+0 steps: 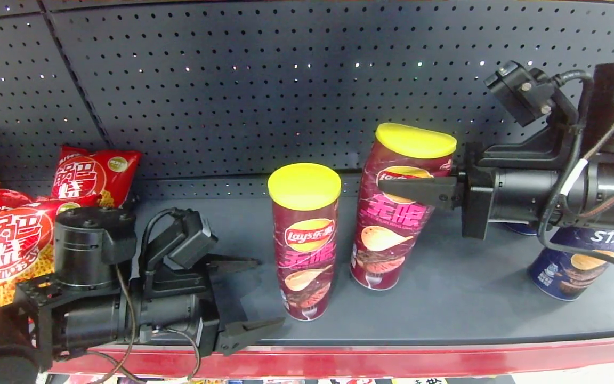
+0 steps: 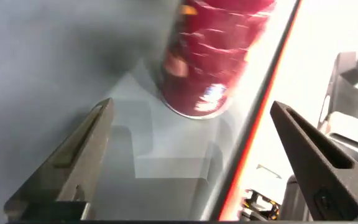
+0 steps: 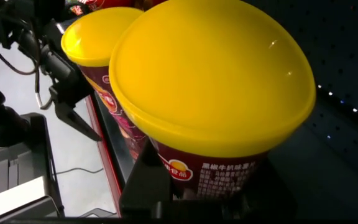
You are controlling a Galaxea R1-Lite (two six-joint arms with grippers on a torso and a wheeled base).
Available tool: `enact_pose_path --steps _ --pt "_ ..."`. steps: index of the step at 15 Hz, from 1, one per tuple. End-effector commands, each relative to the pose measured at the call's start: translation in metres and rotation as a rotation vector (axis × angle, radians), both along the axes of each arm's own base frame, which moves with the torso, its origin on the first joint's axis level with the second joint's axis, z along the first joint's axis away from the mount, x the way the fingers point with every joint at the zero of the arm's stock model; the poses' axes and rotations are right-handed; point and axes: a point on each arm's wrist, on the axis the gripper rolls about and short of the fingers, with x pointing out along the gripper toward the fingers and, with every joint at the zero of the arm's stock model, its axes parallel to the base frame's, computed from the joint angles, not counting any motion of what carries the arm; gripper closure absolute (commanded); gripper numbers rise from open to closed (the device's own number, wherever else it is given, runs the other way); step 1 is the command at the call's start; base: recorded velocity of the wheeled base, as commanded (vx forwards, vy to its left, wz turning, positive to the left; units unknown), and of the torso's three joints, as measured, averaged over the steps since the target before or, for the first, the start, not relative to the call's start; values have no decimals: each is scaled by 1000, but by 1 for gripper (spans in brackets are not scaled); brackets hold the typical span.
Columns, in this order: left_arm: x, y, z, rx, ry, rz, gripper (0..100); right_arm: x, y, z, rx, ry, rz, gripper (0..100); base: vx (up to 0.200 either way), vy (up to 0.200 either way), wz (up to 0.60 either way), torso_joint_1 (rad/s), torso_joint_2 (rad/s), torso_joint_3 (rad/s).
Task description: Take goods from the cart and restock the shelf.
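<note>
Head view: the right gripper (image 1: 408, 186) is clamped on the tilted maroon chip can (image 1: 392, 234) right of centre, with its base down on the grey shelf (image 1: 445, 298). A second can (image 1: 304, 240) stands upright just beside it at centre. The left gripper (image 1: 269, 292) sits lower left, fingers spread wide, holding nothing. The right wrist view adds the held can's glossy yellow lid (image 3: 210, 81) up close. The left wrist view catches the second can from down low. Behind is a dark perforated pegboard (image 1: 285, 80), with a red shelf lip (image 1: 392, 357) in front, crinkly red bags (image 1: 94, 176) at left and blue cans (image 1: 568, 272) far right.
</note>
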Motion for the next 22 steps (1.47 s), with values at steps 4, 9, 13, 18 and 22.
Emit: enact_pose_path --steps 4,9,13,18,22 --pt "-51 29 36 -91 -139 46 0 4 0 -5 -9 13 -6 100 0 0 0 0 0 0" --pt "-118 95 40 -125 -301 442 0 11 -10 -4 -6 12 -50 100 0 0 0 0 0 0" --pt "-174 110 7 -260 -323 644 0 18 -16 -6 -9 19 -79 100 0 0 0 0 0 0" --pt "-230 114 -50 -260 -332 772 0 27 -12 1 23 -16 -84 100 0 0 0 0 0 0" --pt "-229 119 -55 -217 -320 1011 0 28 -12 2 27 -10 -86 100 0 0 0 0 0 0"
